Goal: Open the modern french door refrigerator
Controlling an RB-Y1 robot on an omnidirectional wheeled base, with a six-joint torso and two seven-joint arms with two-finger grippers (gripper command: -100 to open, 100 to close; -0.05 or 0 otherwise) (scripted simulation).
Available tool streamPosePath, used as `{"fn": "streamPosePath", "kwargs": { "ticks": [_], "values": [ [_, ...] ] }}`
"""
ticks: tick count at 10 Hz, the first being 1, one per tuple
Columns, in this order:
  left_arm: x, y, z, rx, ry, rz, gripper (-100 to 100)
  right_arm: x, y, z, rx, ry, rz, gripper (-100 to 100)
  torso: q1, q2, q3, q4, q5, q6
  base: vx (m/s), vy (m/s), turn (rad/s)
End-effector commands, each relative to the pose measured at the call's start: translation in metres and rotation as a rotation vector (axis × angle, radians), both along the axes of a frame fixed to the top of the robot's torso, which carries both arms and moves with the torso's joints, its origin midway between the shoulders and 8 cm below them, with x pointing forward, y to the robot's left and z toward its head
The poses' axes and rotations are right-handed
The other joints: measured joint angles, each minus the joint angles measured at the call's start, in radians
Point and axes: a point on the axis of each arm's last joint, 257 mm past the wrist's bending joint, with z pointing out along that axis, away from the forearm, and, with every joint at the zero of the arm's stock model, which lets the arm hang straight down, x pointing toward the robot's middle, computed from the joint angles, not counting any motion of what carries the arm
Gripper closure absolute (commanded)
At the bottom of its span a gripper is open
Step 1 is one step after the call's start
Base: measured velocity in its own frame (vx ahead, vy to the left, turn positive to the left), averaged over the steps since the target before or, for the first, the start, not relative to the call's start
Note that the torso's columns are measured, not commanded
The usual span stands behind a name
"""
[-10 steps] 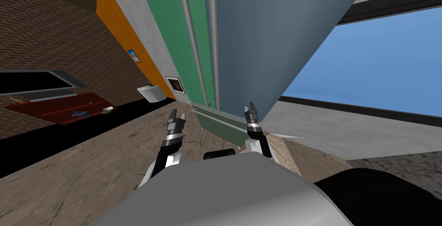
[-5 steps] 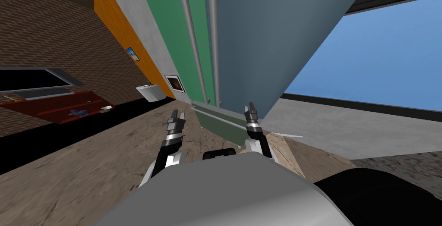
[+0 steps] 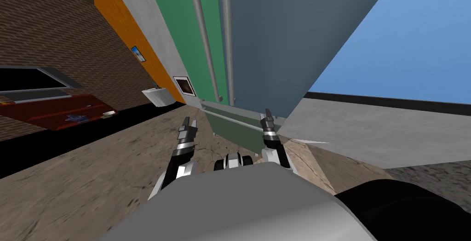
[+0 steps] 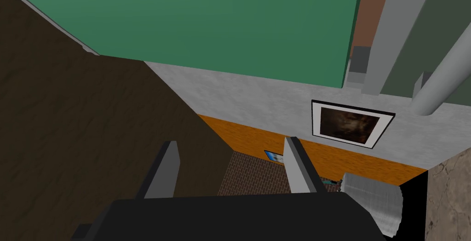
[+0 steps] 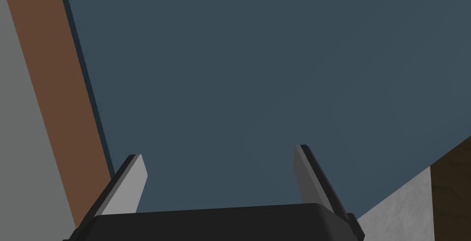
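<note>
Head camera: steep down-forward, rolled, close before the green door (image 3: 179, 26) and blue-grey door (image 3: 285, 36). Left wrist camera looks along the left gripper (image 4: 230, 141) past the green door to a framed picture (image 4: 350, 124), which the head view shares. Right wrist camera sits near the blue-grey door, facing it.

— What colour is the refrigerator (image 3: 257, 36)?
— Two-toned: a green door (image 3: 184, 31) beside a slate-blue door (image 3: 285, 45), both plain, with plain grey handles (image 3: 227, 36)
— And the room?
— The wall (image 4: 257, 98) is mottled grey with an orange band (image 4: 248, 138), then comes brown brick (image 3: 60, 36). The floor (image 3: 92, 183) is streaked brown
— Anything hanging there?
— A picture (image 4: 352, 124), murky dark brown inside a white frame
</note>
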Motion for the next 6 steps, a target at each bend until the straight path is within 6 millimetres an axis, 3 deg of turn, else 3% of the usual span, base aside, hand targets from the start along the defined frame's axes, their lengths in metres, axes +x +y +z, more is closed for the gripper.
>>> {"fn": "streamPosePath", "kwargs": {
  "ticks": [1,6],
  "values": [
    [0.0,0.0,0.0,0.0,0.0,0.0,0,0.004,0.006,-0.007,-0.102,0.03,0.008,-100,0.001,0.009,-0.02,0.01,0.0,0.0,0.032,0.071,-0.057],
    [0.0,0.0,0.0,0.0,0.0,0.0,0,0.018,0.017,-0.03,-0.361,0.101,-0.02,-100,0.0,0.013,-0.025,0.014,0.0,0.0,0.053,0.104,-0.092]
  ]
}}
